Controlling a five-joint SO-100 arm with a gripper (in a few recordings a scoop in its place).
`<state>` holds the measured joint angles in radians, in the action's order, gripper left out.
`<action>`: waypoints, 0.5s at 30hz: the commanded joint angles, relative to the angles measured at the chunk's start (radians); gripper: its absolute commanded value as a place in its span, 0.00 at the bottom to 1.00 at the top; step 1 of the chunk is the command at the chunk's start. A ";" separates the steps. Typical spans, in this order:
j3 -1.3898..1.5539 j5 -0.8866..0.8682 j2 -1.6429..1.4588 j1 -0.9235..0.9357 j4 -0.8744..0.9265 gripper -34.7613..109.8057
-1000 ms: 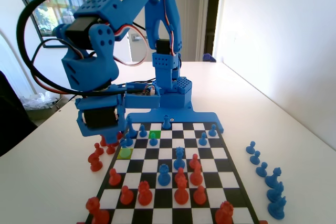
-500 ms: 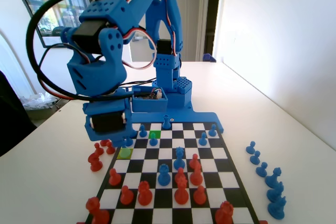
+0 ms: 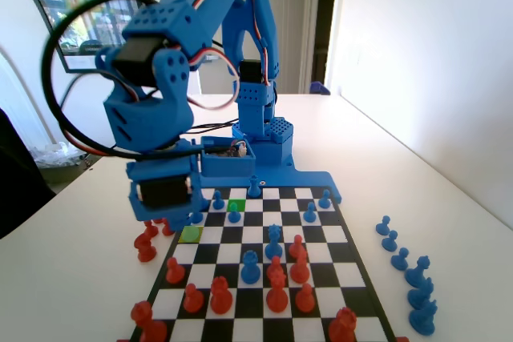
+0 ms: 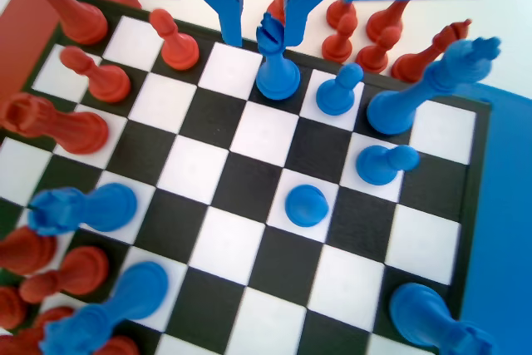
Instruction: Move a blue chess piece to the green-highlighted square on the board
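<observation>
- White table (image 3: 80, 238) carries the board (image 3: 321, 234), with a pale wall along the board's right side in the fixed view and bare table on both sides of it.
- In the fixed view the blue arm rises from the board's far end and bends out over the board's left edge, its pincer (image 3: 172, 218) hanging low by that edge.
- The green-highlighted square (image 3: 237, 205) lies near the board's far end, left of its middle; a small blue pawn (image 3: 233, 212) stands at its near edge, and a duller yellow-green square (image 3: 191, 234) lies nearer, by the board's left edge.
- In the wrist view the pincer (image 4: 259, 35) is nearly shut, its two jaws hanging either side of the blue chess piece (image 4: 276, 64), which stands upright on a square at the board's edge; I cannot tell whether the jaws touch it.
- Red pieces (image 4: 366, 35) crowd the table just beyond that board edge, behind the jaws.
- Other blue pieces (image 4: 339, 89) stand just right of it on the board; the squares toward the board's middle are open.
- A row of blue pieces (image 3: 409, 266) stands on the table off the board's right edge in the fixed view.
</observation>
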<state>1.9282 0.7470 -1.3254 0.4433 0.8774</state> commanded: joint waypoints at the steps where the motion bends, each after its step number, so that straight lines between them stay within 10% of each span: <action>1: 0.011 0.020 -0.020 -0.003 0.000 0.29; 15: 0.061 0.035 -0.018 -0.005 -0.043 0.29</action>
<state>1.9788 0.7639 -1.3070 0.4418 0.8422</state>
